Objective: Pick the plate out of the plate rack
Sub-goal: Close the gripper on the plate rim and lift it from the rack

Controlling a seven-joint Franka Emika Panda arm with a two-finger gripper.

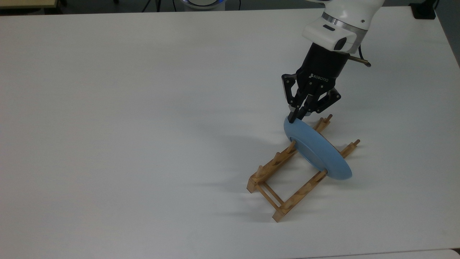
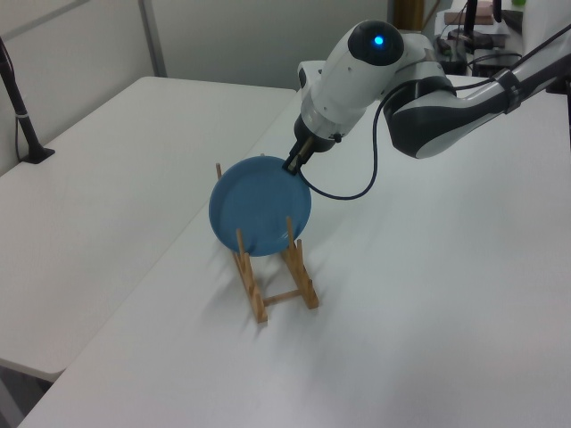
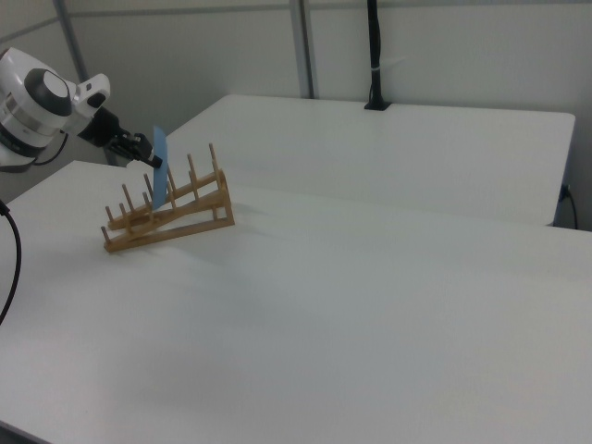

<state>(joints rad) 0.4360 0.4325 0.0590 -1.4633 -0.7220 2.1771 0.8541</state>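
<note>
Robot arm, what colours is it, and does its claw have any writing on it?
The arm is glossy white with dark grey joints and a glowing blue light on top. A thin black cable loops from it. The gripper is black, with white "ROBOTIQ" lettering and jointed black fingers.
</note>
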